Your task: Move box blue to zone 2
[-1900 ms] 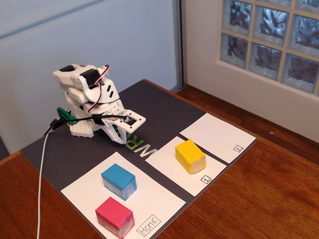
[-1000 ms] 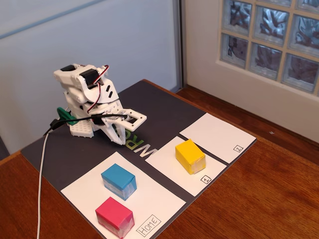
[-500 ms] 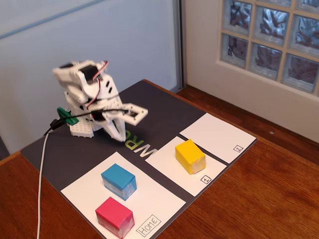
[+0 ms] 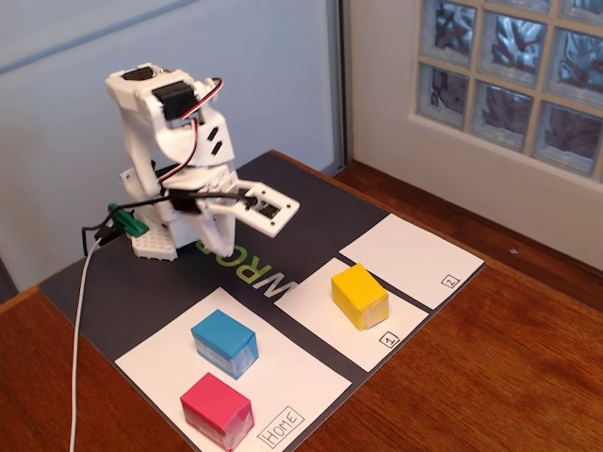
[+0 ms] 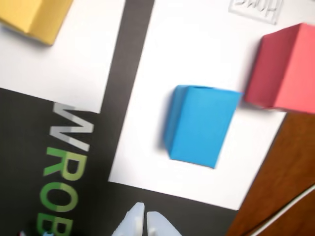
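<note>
The blue box [image 4: 225, 343] sits on the white "Home" sheet [image 4: 283, 381], next to the pink block [image 4: 218, 409]. In the wrist view the blue box [image 5: 199, 125] lies above my gripper, with bare paper and mat between them. Zone 2 [image 4: 410, 257] is the white sheet marked "2" at the far right of the mat, with nothing on it. My gripper [image 4: 271, 209] hangs above the dark mat near the arm's base, away from all blocks. In the wrist view its fingertips [image 5: 146, 212] are together at the bottom edge, holding nothing.
A yellow block [image 4: 359, 295] sits on the sheet marked "1" [image 4: 325, 315], between Home and zone 2. The dark mat [image 4: 113, 282] lies on a wooden table [image 4: 509, 377]. A white cable [image 4: 77, 330] runs down the left side.
</note>
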`<state>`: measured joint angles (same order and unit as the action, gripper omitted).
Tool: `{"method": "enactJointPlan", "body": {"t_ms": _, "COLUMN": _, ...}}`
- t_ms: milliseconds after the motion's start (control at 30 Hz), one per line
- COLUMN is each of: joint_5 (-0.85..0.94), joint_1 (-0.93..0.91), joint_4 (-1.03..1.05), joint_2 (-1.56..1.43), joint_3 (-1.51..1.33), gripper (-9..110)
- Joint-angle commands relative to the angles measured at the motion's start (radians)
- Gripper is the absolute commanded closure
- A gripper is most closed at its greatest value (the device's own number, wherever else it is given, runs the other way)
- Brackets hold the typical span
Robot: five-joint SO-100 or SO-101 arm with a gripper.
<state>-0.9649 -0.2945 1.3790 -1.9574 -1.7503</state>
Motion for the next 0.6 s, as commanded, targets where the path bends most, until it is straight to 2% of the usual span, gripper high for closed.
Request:
{"method": "enactJointPlan", "body": {"t_ms": 0, "joint_5": 0.063, "joint_1": -0.044, "joint_4": 0.006, "joint_2": 0.061, "joint_3": 0.117, "gripper": 102}}
{"method": "enactJointPlan", "body": {"t_ms": 233, "joint_5": 0.115, "joint_1": -0.123, "joint_4": 0.006, "joint_2": 0.186, "joint_3": 0.224, "gripper": 102}}
{"method": "enactJointPlan", "body": {"t_ms": 567, "joint_5": 0.198, "joint_1": -0.207, "joint_4": 0.037, "joint_2": 0.321, "joint_3": 0.235, "gripper": 102}}
